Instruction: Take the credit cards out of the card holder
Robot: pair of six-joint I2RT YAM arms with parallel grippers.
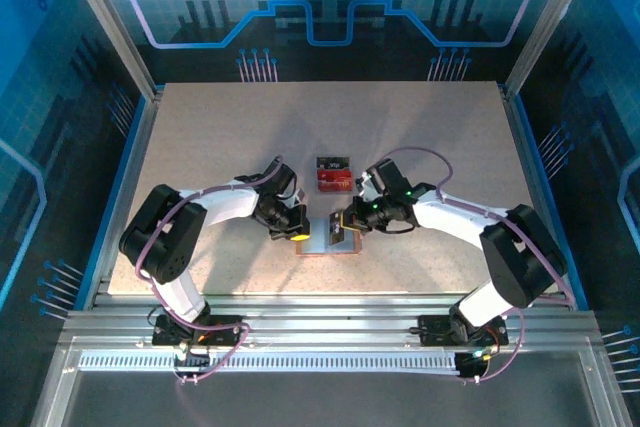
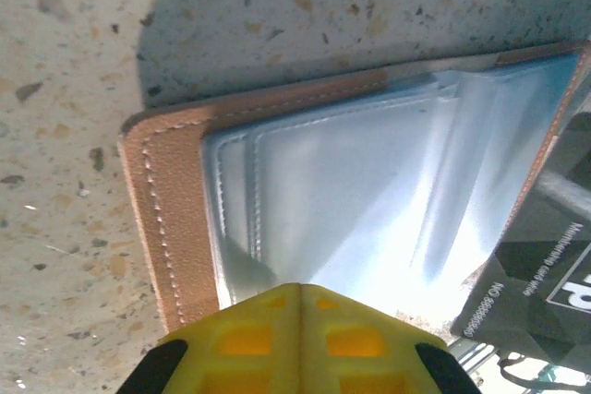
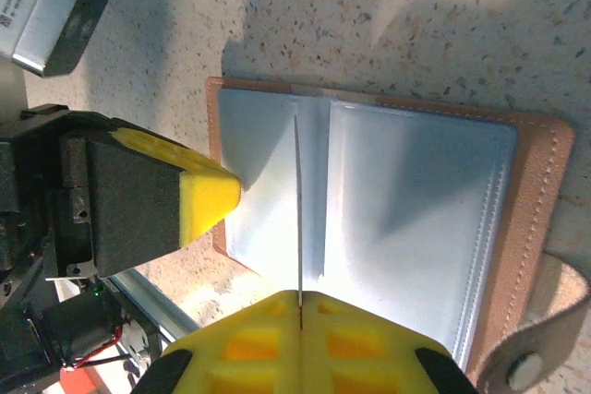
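The speckled beige table carries an open wallet near the middle of its near edge, lying flat with its pale inner faces up. Red and dark cards lie just beyond it, toward the centre.

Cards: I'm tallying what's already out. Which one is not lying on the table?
The dark card pinched in the right gripper over the open wallet; the red card and the other dark card lie flat beyond it.
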